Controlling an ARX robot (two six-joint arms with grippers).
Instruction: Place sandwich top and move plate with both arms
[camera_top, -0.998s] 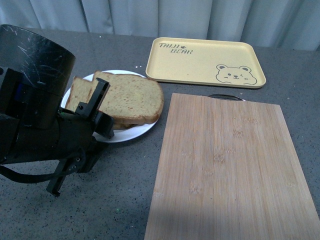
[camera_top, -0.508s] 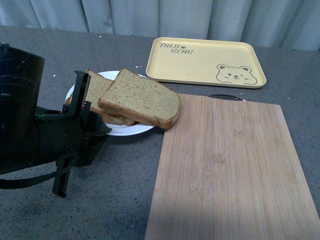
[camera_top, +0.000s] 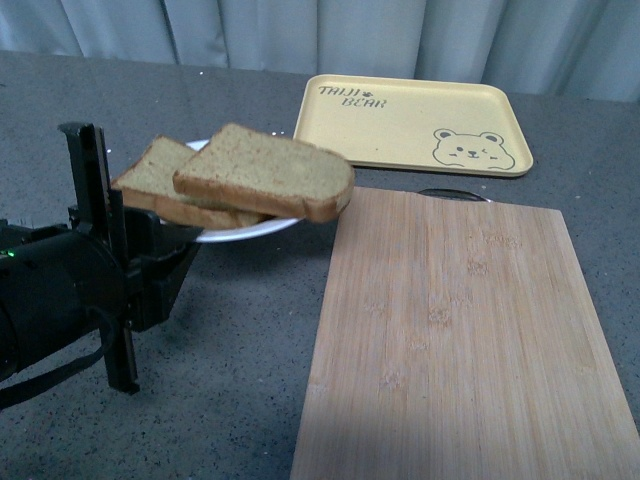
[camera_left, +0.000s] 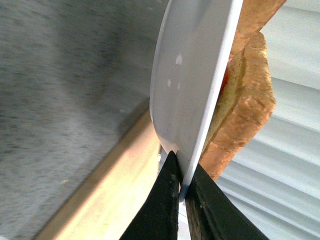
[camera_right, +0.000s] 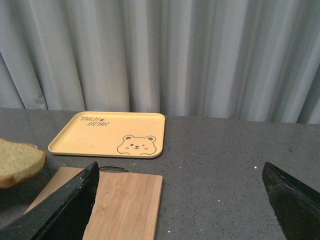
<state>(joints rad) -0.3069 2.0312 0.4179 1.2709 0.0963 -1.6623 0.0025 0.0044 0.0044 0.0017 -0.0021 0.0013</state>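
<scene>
The white plate (camera_top: 247, 228) hangs tilted above the dark table, pinched at its left rim by my left gripper (camera_top: 183, 237), which is shut on it. The sandwich top (camera_top: 265, 170), a thick tan speckled slice, lies askew on a lower slice (camera_top: 150, 178) and overhangs the plate toward the board. In the left wrist view both black fingers clamp the plate (camera_left: 192, 85) at its edge, the left gripper (camera_left: 181, 181) closed tight, with bread (camera_left: 246, 107) behind the rim. My right gripper (camera_right: 180, 200) is open and empty above the table; a bread corner (camera_right: 19, 162) shows beside it.
A bamboo cutting board (camera_top: 460, 330) lies right of the plate. A yellow bear tray (camera_top: 412, 125) sits behind it, before grey curtains. The right wrist view shows the tray (camera_right: 107, 132) and the board (camera_right: 120, 200).
The left gripper has lifted the plate off the table and tilted it. The top slice slid right and now overhangs the rim toward the board.
</scene>
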